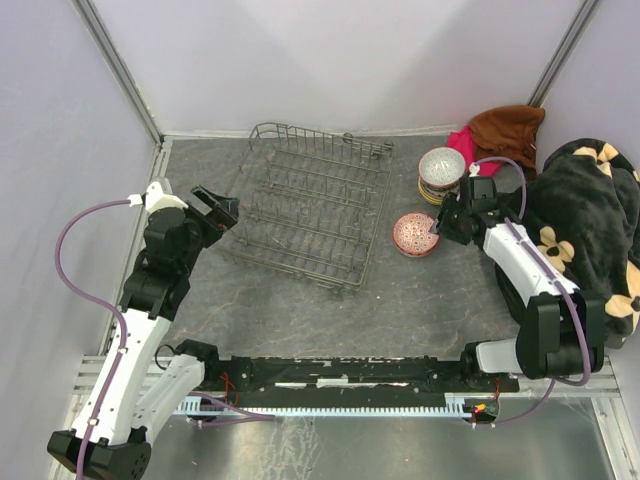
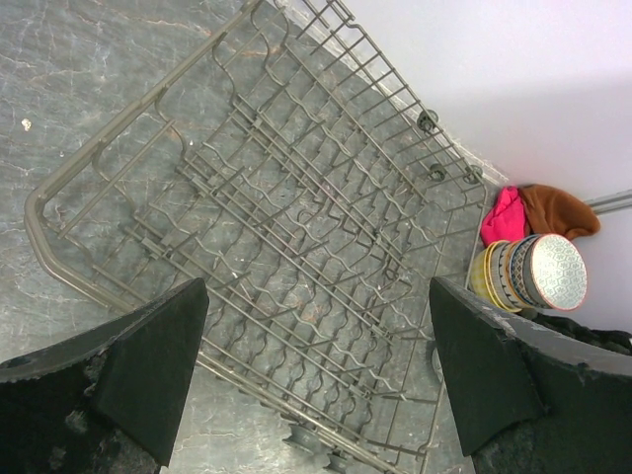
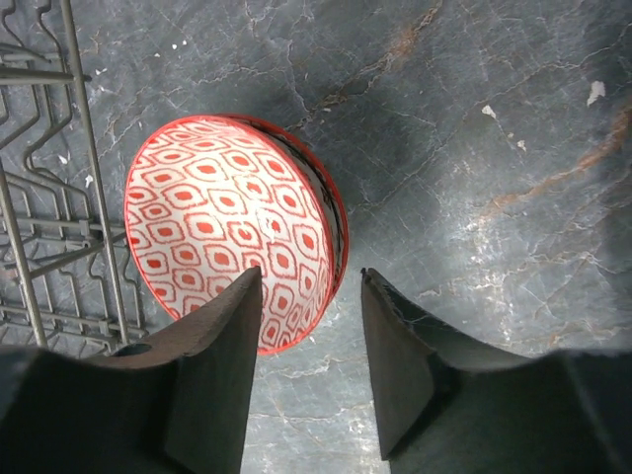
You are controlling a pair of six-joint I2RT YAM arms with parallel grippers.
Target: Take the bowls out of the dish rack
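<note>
Dish rack: here's the dish rack (image 1: 310, 205), a grey wire rectangle with raised sides and rows of wavy prongs. It sits mid-table on the grey marbled table (image 1: 420, 300), and only its own wires show inside.
Red bowl: the red bowl (image 3: 227, 227) is small, round, glossy ceramic, white with red drop shapes and a red rim. It stands upright on the table just beside the rack's right side.
Stack of bowls: the stack of bowls (image 1: 440, 175) is nested at the back right, with a grey-patterned bowl on top and yellow and striped rims under it.
Cloths: a pink cloth (image 1: 460, 140) and a brown cloth (image 1: 510, 125) lie behind the stack. A black fleecy blanket (image 1: 580, 220) with cream flowers is heaped on the right.
Right gripper: the right gripper (image 3: 311, 276) is above the red bowl, fingers partway apart, with nothing in the gap. A sliver of table shows beside the rim below.
Left gripper: the left gripper (image 2: 318, 286) has its fingers spread wide over the rack's left edge, gripping nothing.
</note>
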